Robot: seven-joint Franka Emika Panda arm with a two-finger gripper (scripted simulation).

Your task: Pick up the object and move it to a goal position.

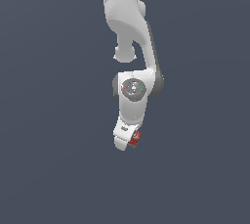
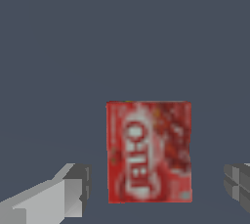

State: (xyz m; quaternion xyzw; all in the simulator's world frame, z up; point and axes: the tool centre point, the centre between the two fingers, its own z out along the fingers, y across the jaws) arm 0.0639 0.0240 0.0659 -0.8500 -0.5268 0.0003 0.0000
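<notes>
While the white, jointed robot arm is reaching down over the plain dark grey-blue surface, its white gripper is hanging just above the small flat red box with white label markings. In the wrist view the box is lying flat between the two grey fingertips, which are standing spread, clear of its edges on both sides. The box seems to be resting on the surface, though the exterior view is too coarse to confirm.

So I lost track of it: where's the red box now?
The red box lies between the open gripper fingers in the wrist view; in the exterior view it shows at the gripper's right edge, below centre.
</notes>
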